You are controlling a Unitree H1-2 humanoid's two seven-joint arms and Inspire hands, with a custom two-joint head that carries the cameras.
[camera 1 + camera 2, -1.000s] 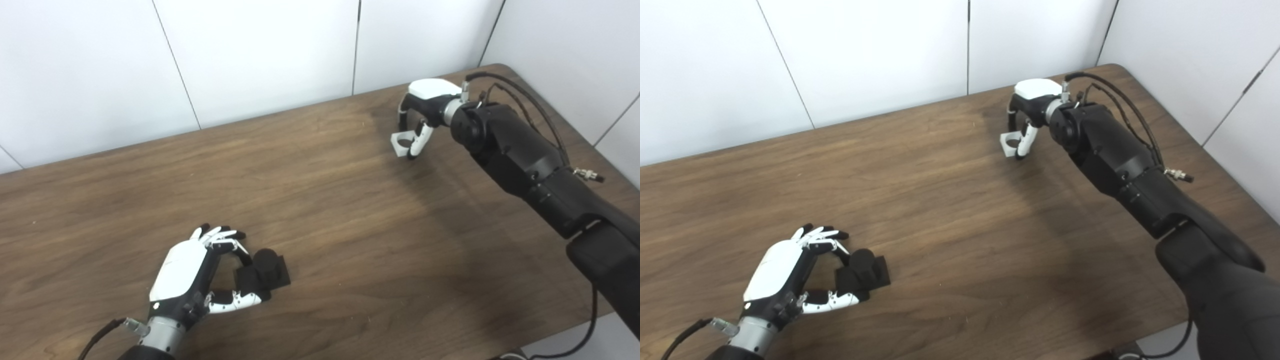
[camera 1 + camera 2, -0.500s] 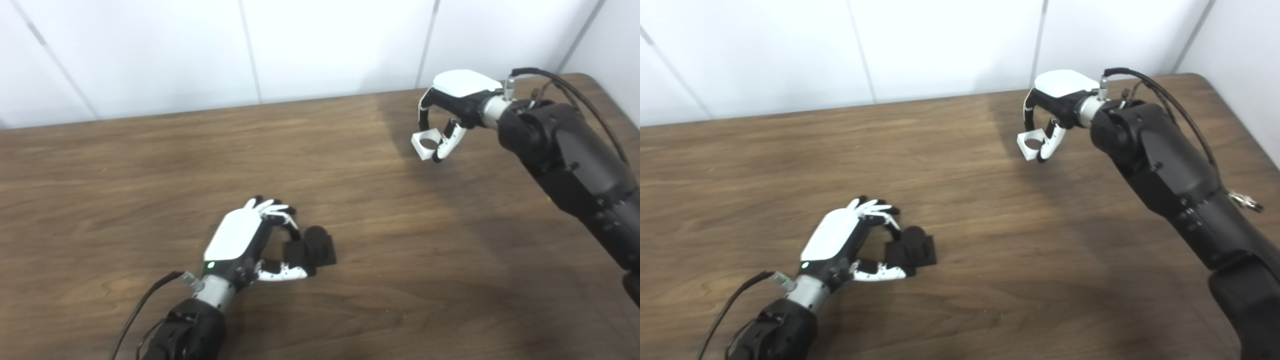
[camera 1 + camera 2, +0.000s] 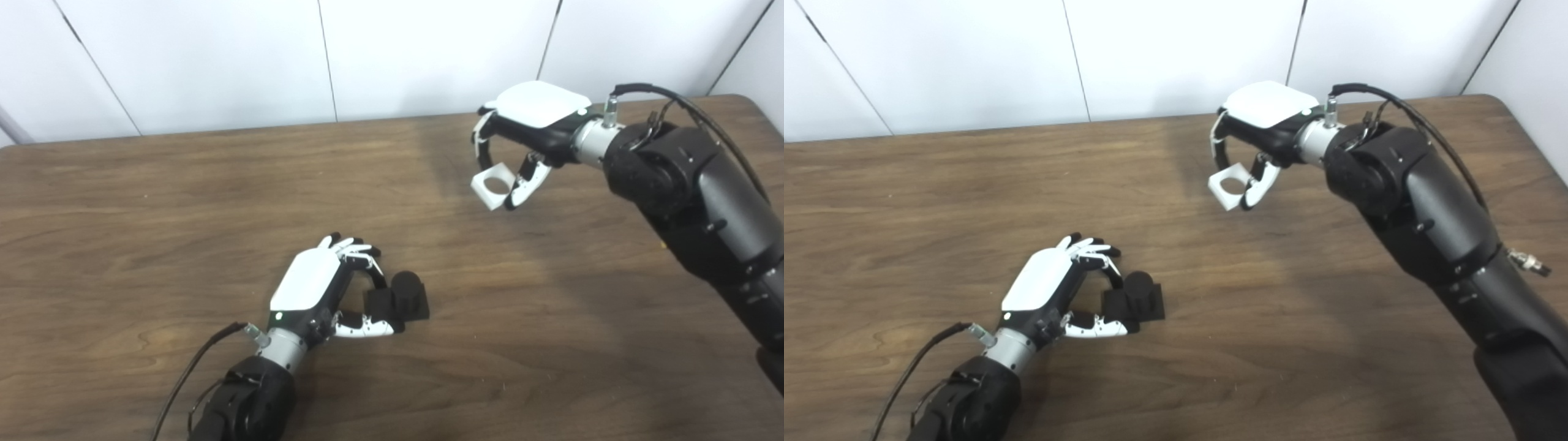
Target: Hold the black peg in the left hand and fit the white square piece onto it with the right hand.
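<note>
- The black plastic peg, a short round post on a square base [image 3: 401, 300], was seen resting on the brown wood-grain table [image 3: 184, 202], near its front and left of centre; the post stood upright.
- The left hand [image 3: 324, 288] was laid beside the peg on its left; the base was clasped between the curled fingers [image 3: 358, 252] above and the white thumb [image 3: 365, 329] below, so the hand was closed on the peg.
- The white square piece with a round hole through it [image 3: 493, 185] was held clear of the table, towards the far right; it was tilted, with the hole turned partly towards the cameras.
- The right hand [image 3: 527, 128] was clamped on that piece from above; its fingers were hooked over the far edge and its thumb pressed against the near right edge.
- The piece and the peg were kept well apart.
</note>
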